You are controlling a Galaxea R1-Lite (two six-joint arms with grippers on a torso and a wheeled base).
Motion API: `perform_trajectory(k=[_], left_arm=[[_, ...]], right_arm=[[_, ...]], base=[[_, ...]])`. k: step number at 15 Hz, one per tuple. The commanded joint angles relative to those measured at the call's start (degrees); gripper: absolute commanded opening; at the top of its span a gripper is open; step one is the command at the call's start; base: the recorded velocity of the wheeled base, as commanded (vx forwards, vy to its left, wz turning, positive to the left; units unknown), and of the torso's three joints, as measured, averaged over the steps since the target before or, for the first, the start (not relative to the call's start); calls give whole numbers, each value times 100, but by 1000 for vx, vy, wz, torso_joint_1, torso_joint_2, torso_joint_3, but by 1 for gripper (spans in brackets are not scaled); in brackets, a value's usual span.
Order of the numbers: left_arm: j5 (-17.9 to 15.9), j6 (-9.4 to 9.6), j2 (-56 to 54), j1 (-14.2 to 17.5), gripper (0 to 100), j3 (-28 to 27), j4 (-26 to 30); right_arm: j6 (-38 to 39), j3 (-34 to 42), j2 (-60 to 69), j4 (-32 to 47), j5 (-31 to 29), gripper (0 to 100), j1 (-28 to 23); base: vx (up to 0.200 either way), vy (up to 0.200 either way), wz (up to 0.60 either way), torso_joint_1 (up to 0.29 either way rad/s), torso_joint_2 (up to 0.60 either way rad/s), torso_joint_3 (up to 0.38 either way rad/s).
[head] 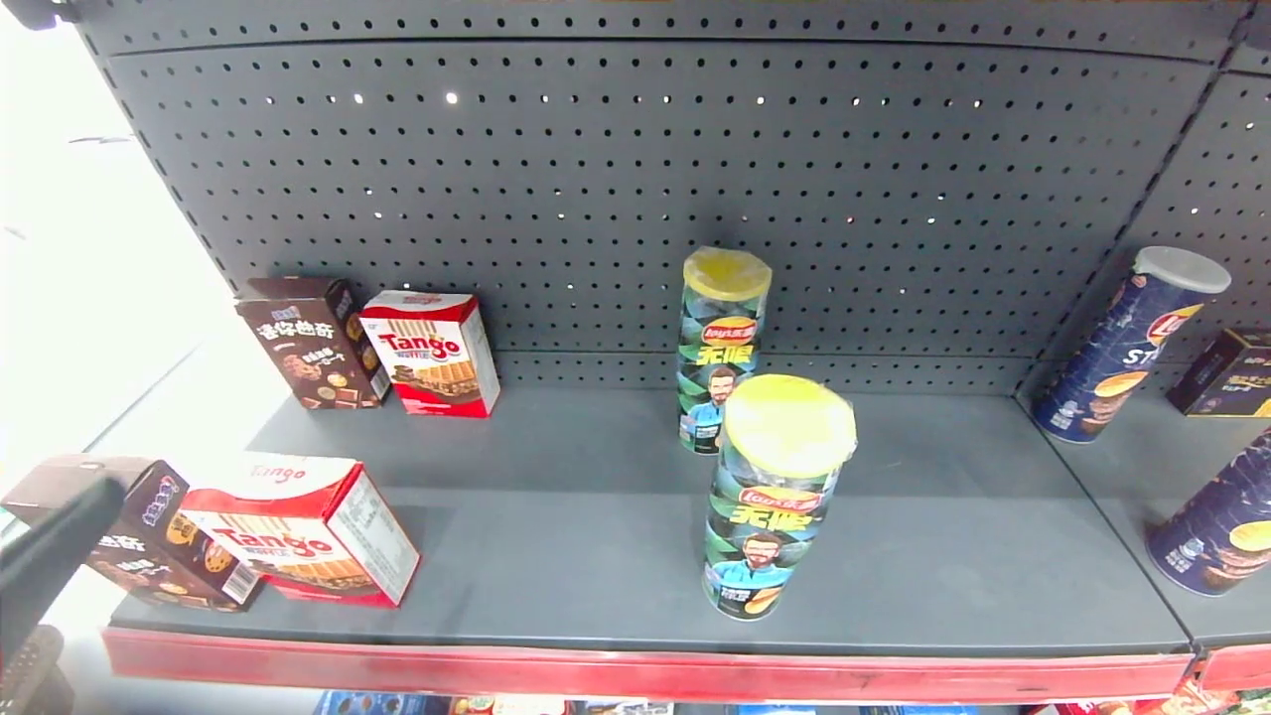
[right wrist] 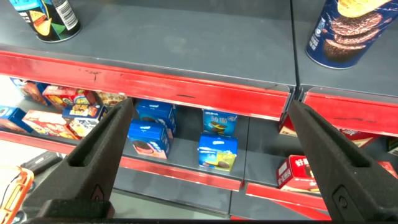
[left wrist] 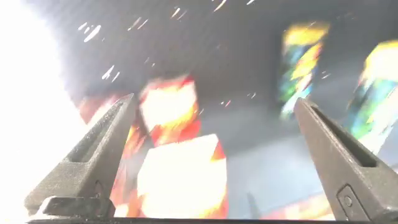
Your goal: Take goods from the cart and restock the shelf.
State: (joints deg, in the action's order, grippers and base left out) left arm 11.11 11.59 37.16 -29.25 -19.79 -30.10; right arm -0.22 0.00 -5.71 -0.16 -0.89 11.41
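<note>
Grey shelf (head: 596,536), red front lip, pegboard back; goods stand on it front and rear. Left end: rear brown biscuit box (head: 310,343) touching rear wafer box (head: 432,353), red and white with large red lettering; nearer the lip, front brown box (head: 159,541) beside front wafer box (head: 298,526), both set at an angle. Middle: two upright crisp tubes, green labels with a cartoon face, yellow lids; rear tube (head: 723,348) by the pegboard, front tube (head: 779,497) just before it. Next bay to the right: grey-lidded blue tube (head: 1127,343); second blue tube (head: 1216,526) nearer the lip. Left hand (left wrist: 214,99) fingers apart, nothing between, facing the wafer boxes through heavy blur. Right hand (right wrist: 210,102) fingers apart, empty, facing the red lip and small blue boxes (right wrist: 217,149) on a lower shelf.
</note>
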Motion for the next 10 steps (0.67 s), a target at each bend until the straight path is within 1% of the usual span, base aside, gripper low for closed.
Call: perform_trajectory(k=[1,2,3,4,5,6,7,8,9,10], left_arm=[[-416,-491,-2248,1879,100,1812,276],[-1146,-773,-2564,2371,100,1979,505],[-1673,-852,-2749,2555,100,1979,918],[-2455,-825,-2925,2775,100,1979,1665],[-2991,-781,-3039,2951,100,1979,2280],[-3317,-790,-3180,3109,100,1979,2650],[-3317,-878,-3311,3223,100,1979,2641],[-3246,-922,-3329,3215,100,1979,2641],[-2877,-940,-3355,3179,100,1979,2693],[-2605,-1010,-3575,2898,100,1979,2685]], right_arm=[[-4,0,-10,-2,1,100,2],[-4,0,-10,-2,1,100,2],[-4,0,-10,-2,1,100,2],[-4,0,-10,-2,1,100,2],[-4,0,-10,-2,1,100,2],[-4,0,-10,-2,1,100,2],[-4,0,-10,-2,1,100,2],[-4,0,-10,-2,1,100,2],[-4,0,-10,-2,1,100,2],[-4,0,-10,-2,1,100,2]], base=[[0,0,0,0,0,0],[0,0,0,0,0,0],[0,0,0,0,0,0],[0,0,0,0,0,0],[0,0,0,0,0,0],[0,0,0,0,0,0],[0,0,0,0,0,0],[0,0,0,0,0,0],[0,0,0,0,0,0],[0,0,0,0,0,0]])
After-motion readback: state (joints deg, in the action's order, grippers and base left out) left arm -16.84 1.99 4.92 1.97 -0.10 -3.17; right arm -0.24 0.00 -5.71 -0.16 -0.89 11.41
